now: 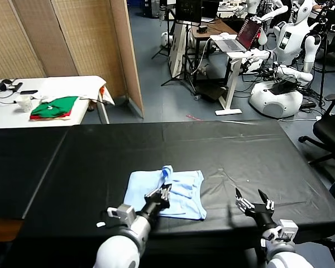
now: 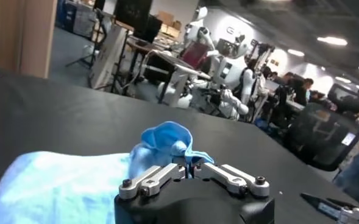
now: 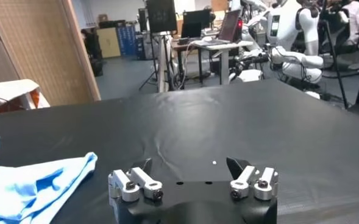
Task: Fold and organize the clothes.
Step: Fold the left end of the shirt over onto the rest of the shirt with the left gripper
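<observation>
The room is an open workshop with a grey-blue floor, woven screen panels at the rear left and white humanoid robots beside a laptop stand at the rear right. The black-covered desk spans the foreground of the head view. A second, white desk stands behind it on the left and carries folded green and red garments. The pale sky-blue T-shirt lies partly folded on the black desk, near the front edge and slightly left of centre, with one bunched fold raised at its far edge. The left pincer sits over the near-left part of the T-shirt, its jaws brought together and clamped on a raised pleat of the blue fabric, as the left wrist view shows. The right pincer hovers above bare desk covering to the right of the T-shirt, well apart from it, with its jaws spread wide and holding nothing.
</observation>
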You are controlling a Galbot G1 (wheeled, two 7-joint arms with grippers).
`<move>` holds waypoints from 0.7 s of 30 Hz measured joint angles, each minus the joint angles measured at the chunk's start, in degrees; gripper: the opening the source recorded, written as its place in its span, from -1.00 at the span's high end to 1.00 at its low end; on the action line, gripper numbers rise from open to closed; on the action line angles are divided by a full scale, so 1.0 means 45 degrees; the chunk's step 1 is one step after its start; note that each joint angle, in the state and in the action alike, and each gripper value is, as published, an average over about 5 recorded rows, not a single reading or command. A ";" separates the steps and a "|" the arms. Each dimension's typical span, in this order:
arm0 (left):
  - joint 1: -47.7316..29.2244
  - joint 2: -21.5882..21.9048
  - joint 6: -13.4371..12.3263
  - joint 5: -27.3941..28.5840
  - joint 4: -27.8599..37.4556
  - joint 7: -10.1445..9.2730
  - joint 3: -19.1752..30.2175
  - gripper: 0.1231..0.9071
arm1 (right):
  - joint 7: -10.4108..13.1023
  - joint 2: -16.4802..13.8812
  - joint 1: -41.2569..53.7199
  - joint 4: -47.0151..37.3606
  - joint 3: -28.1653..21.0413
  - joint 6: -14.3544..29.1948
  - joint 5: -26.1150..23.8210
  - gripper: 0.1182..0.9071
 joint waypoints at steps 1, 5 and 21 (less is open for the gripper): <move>-0.0031 -0.0065 0.0001 0.0001 0.0024 0.0002 0.0056 0.86 | -0.0004 0.0000 0.0018 -0.0002 -0.0003 0.0000 -0.0002 -1.00; -0.0081 -0.0311 0.0038 0.0007 0.0097 0.0021 0.0262 0.86 | -0.0018 -0.0015 0.0087 -0.0020 0.0022 0.0000 0.0000 -1.00; -0.0587 -0.1094 -0.0021 0.0240 0.0959 0.0096 0.0943 0.86 | -0.0054 -0.0003 0.0037 -0.0038 -0.0029 -0.0006 -0.0102 -1.00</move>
